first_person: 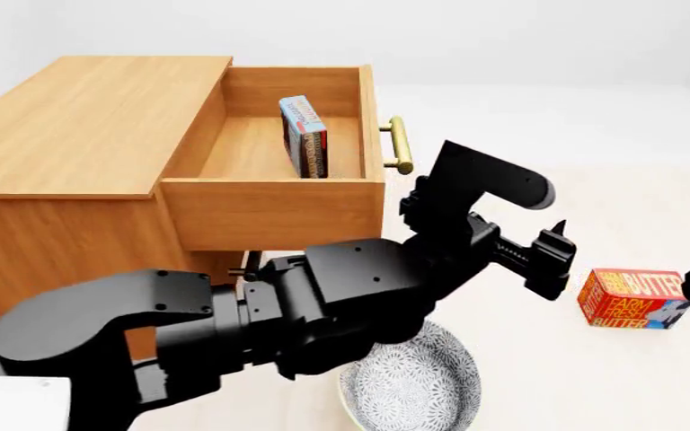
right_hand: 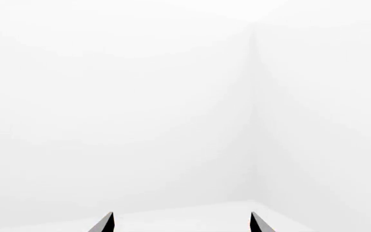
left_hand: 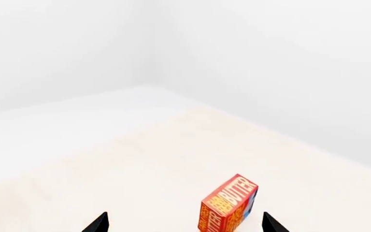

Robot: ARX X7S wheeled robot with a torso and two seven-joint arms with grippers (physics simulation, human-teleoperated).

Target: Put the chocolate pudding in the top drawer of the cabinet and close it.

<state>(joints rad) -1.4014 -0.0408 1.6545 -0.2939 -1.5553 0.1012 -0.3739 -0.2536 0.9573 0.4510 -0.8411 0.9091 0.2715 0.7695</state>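
While chocolate pudding (first_person: 305,136) stands upright in open top drawer (first_person: 276,212), both tools spread, empty: left tool (left_hand: 184,223), right tool (right_hand: 181,223).

Plain white walls (right_hand: 140,96) meet a pale cream floor (left_hand: 140,169).

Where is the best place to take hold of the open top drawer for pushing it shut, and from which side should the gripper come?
Probably the brass handle on the front panel of the top drawer. The bar runs along the front and stands off the wood, so it can be clamped or simply pushed. Come from the open floor side, facing the front, and push toward the cabinet. The left gripper hangs nearest.
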